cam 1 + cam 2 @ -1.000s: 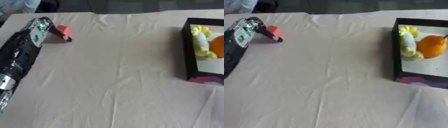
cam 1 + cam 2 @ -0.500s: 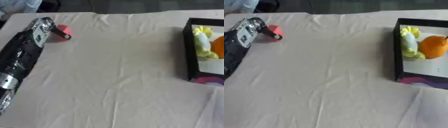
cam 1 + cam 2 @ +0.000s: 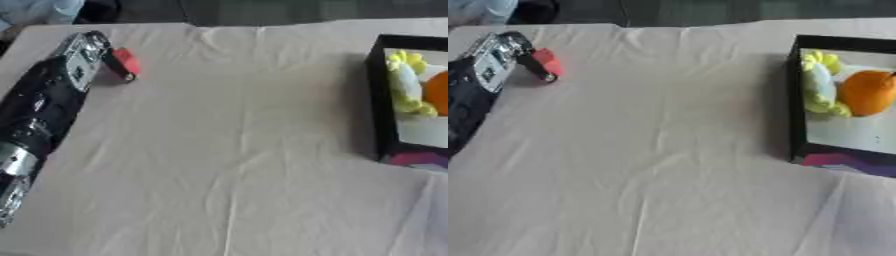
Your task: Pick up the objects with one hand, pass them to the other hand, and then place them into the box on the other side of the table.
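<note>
My left hand [image 3: 80, 54] is at the far left of the cloth-covered table [image 3: 236, 150], with its black and silver arm running down to the lower left corner. Its dark fingers [image 3: 535, 65] are curled against a small red object [image 3: 126, 60], pinching it just above the cloth; a shadow lies under it. At the right edge stands a black box [image 3: 794, 100] with a white inside, holding a yellow-green thing [image 3: 815, 82] and an orange [image 3: 868, 92]. My right hand shows in no view.
The beige cloth has wrinkles and a fold line down the middle. The box's near wall carries a pink and purple print [image 3: 833, 161]. Dark things and a light blue cloth [image 3: 39, 10] lie beyond the table's far edge.
The red object has shifted slightly up and away in my left hand's fingers. The box and its contents have not moved.
</note>
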Controlling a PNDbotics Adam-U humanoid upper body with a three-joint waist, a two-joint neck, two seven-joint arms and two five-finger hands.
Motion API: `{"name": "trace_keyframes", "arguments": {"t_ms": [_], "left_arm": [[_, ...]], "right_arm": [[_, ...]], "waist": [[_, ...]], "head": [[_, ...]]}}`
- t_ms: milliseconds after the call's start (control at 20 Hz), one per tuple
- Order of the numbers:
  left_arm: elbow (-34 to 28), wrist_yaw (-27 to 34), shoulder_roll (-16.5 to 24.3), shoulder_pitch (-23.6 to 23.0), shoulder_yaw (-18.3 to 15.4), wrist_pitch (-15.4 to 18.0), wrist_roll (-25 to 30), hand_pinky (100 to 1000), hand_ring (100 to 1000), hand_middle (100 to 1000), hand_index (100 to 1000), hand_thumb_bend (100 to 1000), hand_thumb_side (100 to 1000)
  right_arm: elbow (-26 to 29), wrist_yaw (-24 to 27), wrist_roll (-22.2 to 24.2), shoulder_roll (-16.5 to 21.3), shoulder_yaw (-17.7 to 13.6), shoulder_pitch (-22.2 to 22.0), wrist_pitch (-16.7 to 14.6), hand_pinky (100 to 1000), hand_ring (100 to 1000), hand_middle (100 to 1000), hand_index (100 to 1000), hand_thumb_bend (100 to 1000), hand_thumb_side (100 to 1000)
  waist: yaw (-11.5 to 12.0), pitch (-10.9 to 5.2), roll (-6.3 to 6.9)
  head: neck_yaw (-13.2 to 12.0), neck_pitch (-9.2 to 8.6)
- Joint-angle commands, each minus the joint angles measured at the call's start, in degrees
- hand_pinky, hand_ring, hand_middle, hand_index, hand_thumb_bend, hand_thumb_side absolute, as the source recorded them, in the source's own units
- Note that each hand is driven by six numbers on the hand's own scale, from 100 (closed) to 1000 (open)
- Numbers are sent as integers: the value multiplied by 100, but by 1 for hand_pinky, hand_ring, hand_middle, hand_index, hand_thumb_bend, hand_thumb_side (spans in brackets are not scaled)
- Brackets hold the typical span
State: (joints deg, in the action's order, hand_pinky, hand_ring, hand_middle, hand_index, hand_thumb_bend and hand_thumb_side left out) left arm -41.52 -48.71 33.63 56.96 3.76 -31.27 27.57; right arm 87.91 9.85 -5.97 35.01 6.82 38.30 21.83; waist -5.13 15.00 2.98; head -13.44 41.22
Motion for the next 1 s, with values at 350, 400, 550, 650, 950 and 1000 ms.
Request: {"name": "trace_keyframes", "arguments": {"t_ms": [350, 400, 550, 650, 950, 1000], "left_arm": [[-1129, 519, 417, -94, 187, 94, 107, 893, 822, 686, 545, 343, 140], [-1251, 602, 461, -126, 191, 95, 120, 893, 821, 684, 544, 338, 142], [-1658, 886, 585, -253, 198, 84, 114, 894, 815, 673, 540, 304, 143], [-1955, 1119, 657, -352, 193, 67, 93, 895, 813, 668, 539, 291, 145], [-3028, 1923, 845, -809, 228, 68, -108, 897, 804, 652, 536, 240, 157], [-3221, 2065, 874, -902, 251, 72, -151, 894, 802, 649, 538, 232, 160]], "right_arm": [[70, 25, -34, 136, -84, 76, 0, 958, 856, 815, 896, 260, 674], [72, 29, -39, 138, -87, 75, 0, 958, 856, 815, 896, 259, 674], [79, 38, -49, 146, -93, 77, 0, 958, 856, 815, 896, 259, 674], [85, 44, -54, 144, -96, 80, 1, 957, 856, 815, 895, 275, 676], [161, 63, -61, 153, -109, 111, -1, 957, 856, 815, 895, 254, 674], [172, 67, -63, 151, -111, 116, 2, 957, 856, 815, 895, 253, 674]], "waist": [[69, -218, -42], [78, -223, -53], [107, -235, -82], [132, -244, -106], [196, -257, -186], [201, -257, -196]], "head": [[91, 8], [102, 7], [137, 3], [161, -1], [304, -22], [328, -27]]}}
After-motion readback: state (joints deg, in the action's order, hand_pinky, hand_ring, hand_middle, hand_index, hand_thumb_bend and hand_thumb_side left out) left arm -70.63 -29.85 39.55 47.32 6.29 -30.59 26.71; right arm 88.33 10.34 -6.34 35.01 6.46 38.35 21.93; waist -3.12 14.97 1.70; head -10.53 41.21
